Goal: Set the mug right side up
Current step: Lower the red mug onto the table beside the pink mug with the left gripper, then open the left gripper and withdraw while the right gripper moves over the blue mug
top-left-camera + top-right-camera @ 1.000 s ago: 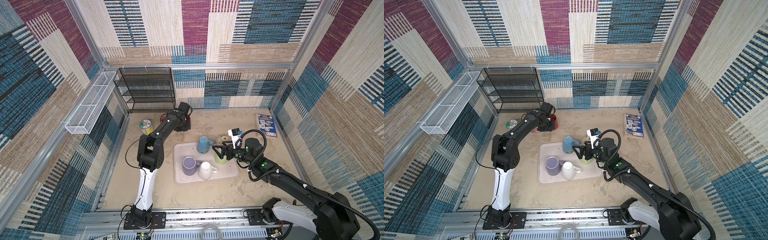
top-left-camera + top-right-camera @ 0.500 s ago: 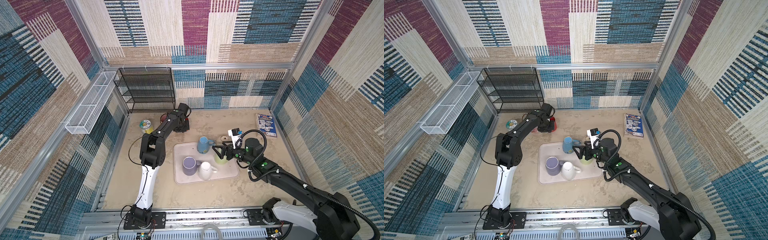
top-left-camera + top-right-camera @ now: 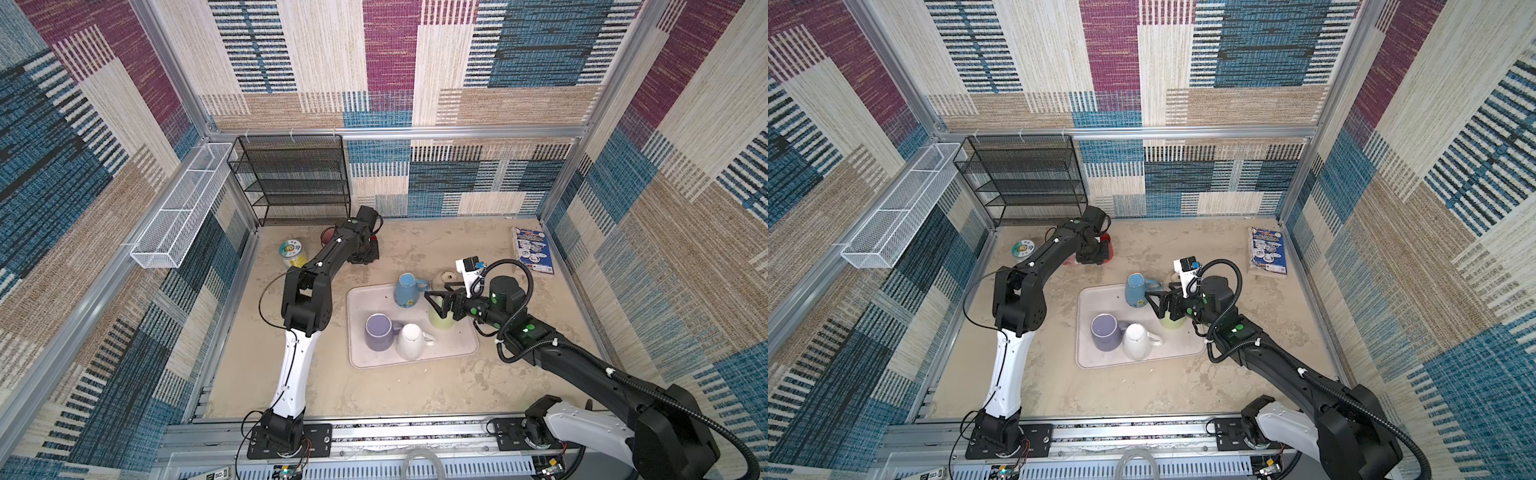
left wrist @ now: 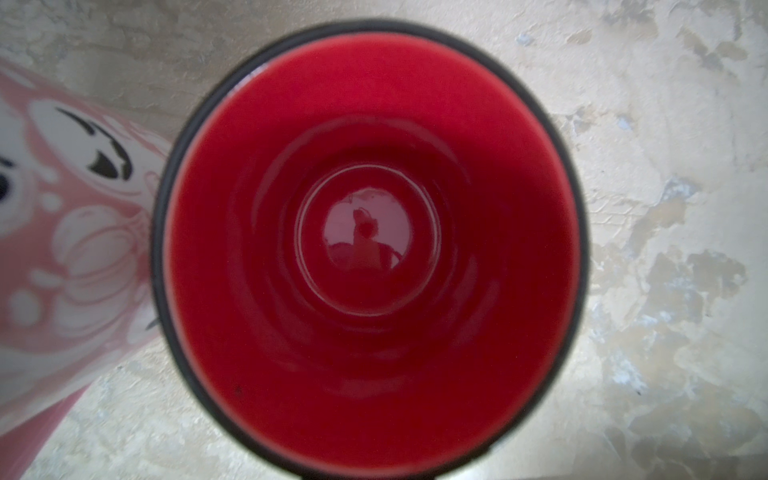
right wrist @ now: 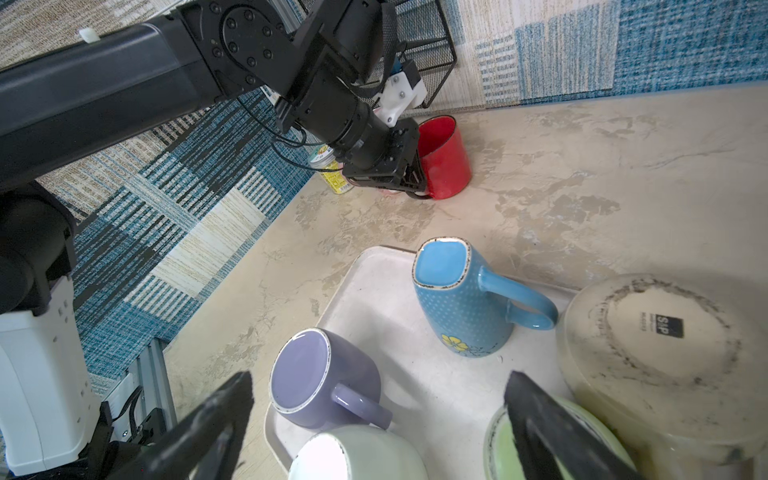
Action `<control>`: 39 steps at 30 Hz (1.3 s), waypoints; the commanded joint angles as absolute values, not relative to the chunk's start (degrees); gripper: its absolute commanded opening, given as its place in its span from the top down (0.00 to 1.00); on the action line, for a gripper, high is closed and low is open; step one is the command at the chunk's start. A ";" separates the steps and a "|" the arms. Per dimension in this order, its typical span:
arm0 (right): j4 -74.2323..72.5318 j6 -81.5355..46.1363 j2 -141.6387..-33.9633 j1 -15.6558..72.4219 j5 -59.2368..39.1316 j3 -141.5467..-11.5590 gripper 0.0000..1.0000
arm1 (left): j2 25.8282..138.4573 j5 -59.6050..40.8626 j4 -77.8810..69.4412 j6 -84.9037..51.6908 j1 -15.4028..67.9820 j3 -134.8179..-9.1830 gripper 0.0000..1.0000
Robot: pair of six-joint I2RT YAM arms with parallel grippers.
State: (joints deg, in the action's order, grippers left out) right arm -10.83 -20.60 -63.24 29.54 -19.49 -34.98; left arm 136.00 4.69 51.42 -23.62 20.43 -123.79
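In both top views the red mug point(image 3: 1106, 243) is sitting at eleven o'clock from the tray point(image 3: 453, 343), under the left tool point(image 3: 365, 254); the right tool point(image 3: 438, 296) is hanging spread over it. Left wrist: the mug point(image 4: 374, 249) is facing mouth-up. Right wrist: the left tool point(image 5: 415, 183) is pinching its side.

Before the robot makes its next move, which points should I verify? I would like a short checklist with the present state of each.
1. The red mug stands with its opening up: ok.
2. The left gripper is free of it: not ok, it is closed at the mug's side.
3. There is a gap between the red mug and the pink mug: cannot tell.
4. The right gripper is open: ok.
5. The blue mug and the purple mug are right side up: not ok, both stand base up on the tray.
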 commanded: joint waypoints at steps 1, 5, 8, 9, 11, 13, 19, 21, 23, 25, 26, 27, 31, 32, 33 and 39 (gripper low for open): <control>-10.39 -19.20 -64.10 29.55 -19.43 -36.31 0.04 | 134.78 4.54 51.70 -23.20 20.56 -123.53 0.82; -7.93 -18.19 -64.97 29.53 -19.73 -38.52 0.03 | 133.09 4.24 51.78 -23.42 20.65 -122.81 0.72; -5.86 -17.65 -65.22 29.53 -19.55 -40.02 0.03 | 131.08 3.78 51.75 -23.55 20.72 -121.75 0.59; -5.15 -17.54 -65.29 29.53 -19.58 -40.55 0.03 | 130.21 3.69 51.74 -23.55 20.82 -121.22 0.56; -3.58 -17.49 -65.22 29.58 -19.53 -41.63 0.03 | 128.52 3.54 51.69 -23.64 20.90 -120.11 0.50; -1.42 -17.19 -64.76 29.60 -19.17 -42.59 0.03 | 126.28 3.50 51.68 -23.86 20.92 -118.63 0.48; 9.42 -14.14 -64.25 29.67 -19.31 -47.43 0.06 | 118.07 3.21 51.65 -23.48 21.83 -113.06 0.39; 12.62 -13.38 -64.00 29.97 -19.04 -48.32 0.07 | 114.85 3.30 51.66 -23.45 22.27 -110.42 0.37; 15.63 -12.81 -63.89 30.42 -17.81 -49.04 0.07 | 111.33 2.63 51.27 -23.87 22.56 -107.44 0.26; 17.93 -12.49 -63.96 31.08 -16.95 -49.47 0.08 | 108.22 1.26 51.24 -24.71 22.56 -104.44 0.10; 19.01 -12.33 -64.21 31.64 -16.66 -49.64 0.08 | 106.66 0.53 51.33 -25.19 22.59 -102.93 0.01; 19.98 -12.13 -64.38 32.42 -16.11 -49.95 0.08 | 105.19 -0.48 51.32 -25.39 22.59 -101.39 0.00; 22.68 -12.13 -66.31 36.09 -13.21 -50.96 0.08 | 99.86 -2.38 51.91 -26.32 22.68 -95.65 0.00; 23.08 -12.12 -66.98 37.12 -13.00 -51.19 0.09 | 98.58 -2.21 52.85 -26.68 22.68 -94.44 0.00; 23.41 -12.00 -67.61 38.03 -12.67 -51.52 0.09 | 97.52 -2.03 53.91 -27.01 22.68 -93.48 0.00; 25.81 -9.85 -71.27 40.12 -12.75 -55.01 0.14 | 92.17 -1.72 59.43 -28.27 22.57 -89.63 0.00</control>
